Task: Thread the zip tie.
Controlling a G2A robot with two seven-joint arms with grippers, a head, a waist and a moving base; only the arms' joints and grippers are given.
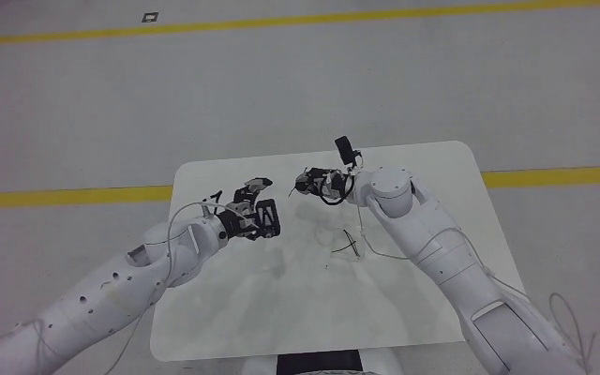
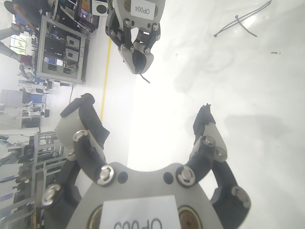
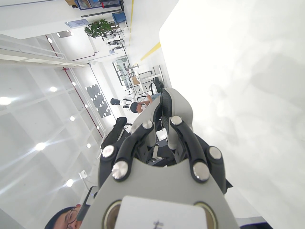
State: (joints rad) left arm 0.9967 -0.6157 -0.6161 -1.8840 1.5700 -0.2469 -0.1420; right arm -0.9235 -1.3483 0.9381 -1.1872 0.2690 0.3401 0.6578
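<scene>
Above the desk, our right jaws pinch a zip tie, our left jaws gape empty; we judge threading not yet begun.

A robotics lab (big open hall): equipment racks, yellow floor lines.

Zip tie mostly hidden inside right pincer, only its tip out; dark speck too tiny to identify

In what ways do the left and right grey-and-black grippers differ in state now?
The left gripper is open wide; the right gripper is shut. The left gripper is empty; the right gripper pinches a thin black strip, its tip sticking out. Both hover over the white table, facing each other.
</scene>
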